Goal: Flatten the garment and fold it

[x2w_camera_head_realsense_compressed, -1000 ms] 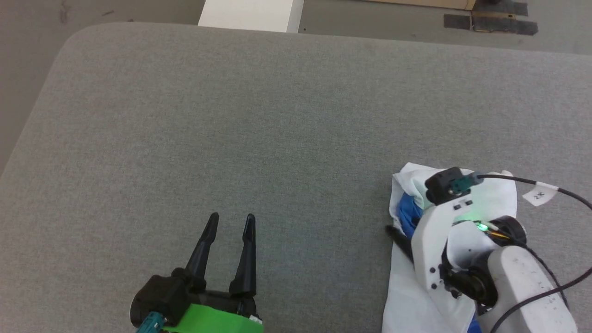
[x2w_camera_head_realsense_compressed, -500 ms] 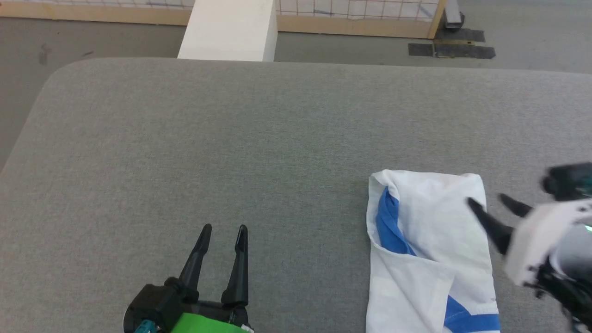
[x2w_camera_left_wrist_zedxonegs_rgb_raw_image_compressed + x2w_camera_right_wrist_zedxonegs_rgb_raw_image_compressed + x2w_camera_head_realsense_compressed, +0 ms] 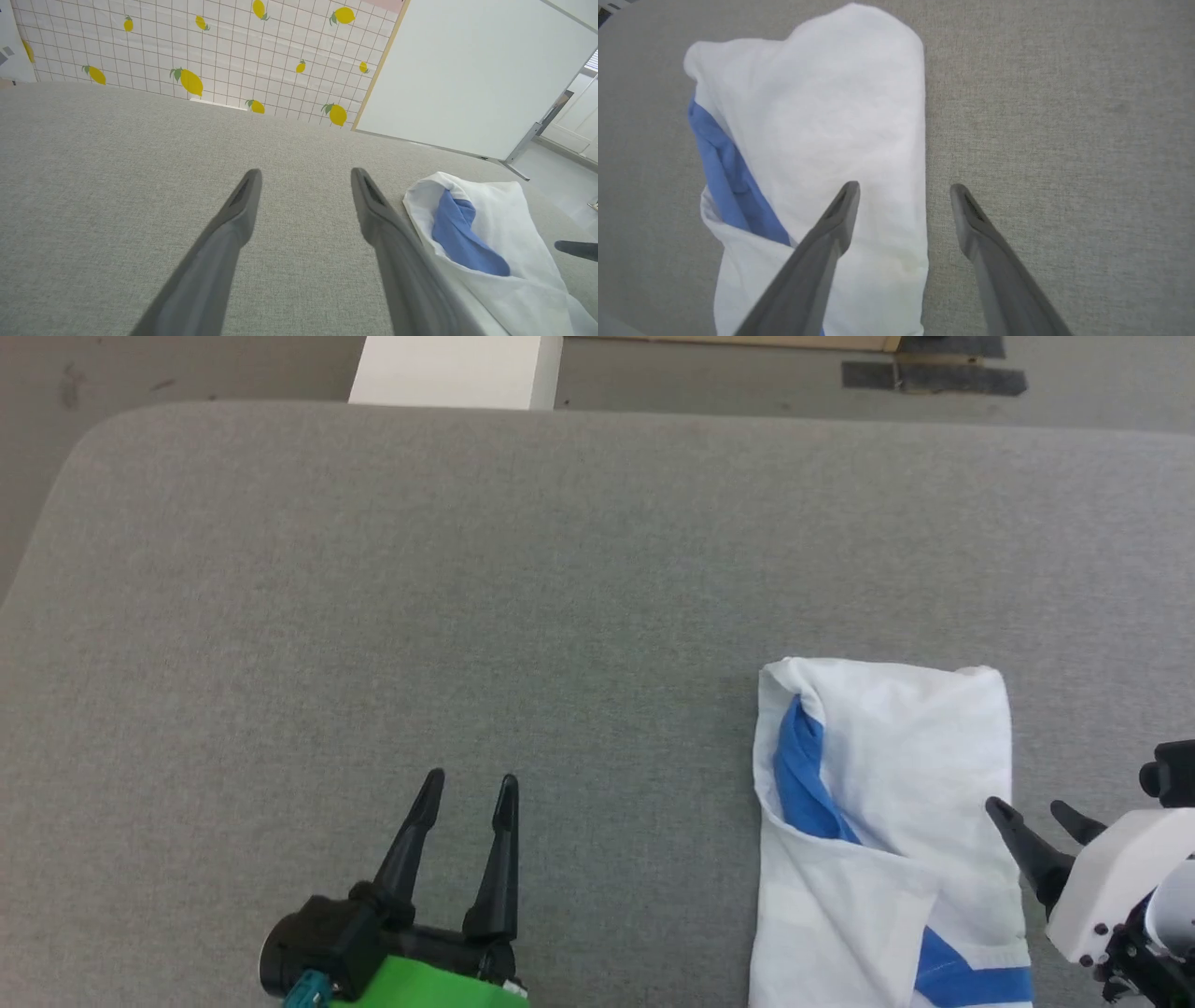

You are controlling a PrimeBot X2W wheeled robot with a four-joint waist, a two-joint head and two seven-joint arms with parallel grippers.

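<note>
The garment [image 3: 896,775], white with blue sleeve fabric showing in its folds, lies folded into a narrow bundle on the grey table [image 3: 467,569] at the lower right. It also appears in the left wrist view [image 3: 486,228] and the right wrist view [image 3: 831,126]. My right gripper [image 3: 1033,814] hovers open at the garment's right edge, fingers apart with nothing between them; in its own view [image 3: 901,189] the jaws straddle that edge. My left gripper [image 3: 465,786] stands open and empty over bare table, well left of the garment [image 3: 303,175].
The table's rounded far-left corner and far edge border a grey floor. A white block [image 3: 457,369] stands beyond the far edge. A lemon-print wall [image 3: 187,51] and a white panel [image 3: 467,70] rise behind the table.
My right gripper let go of the garment, opened, and drew back to its right edge. The garment now lies uncovered as a folded bundle. The head camera shifted; the left gripper held still.
</note>
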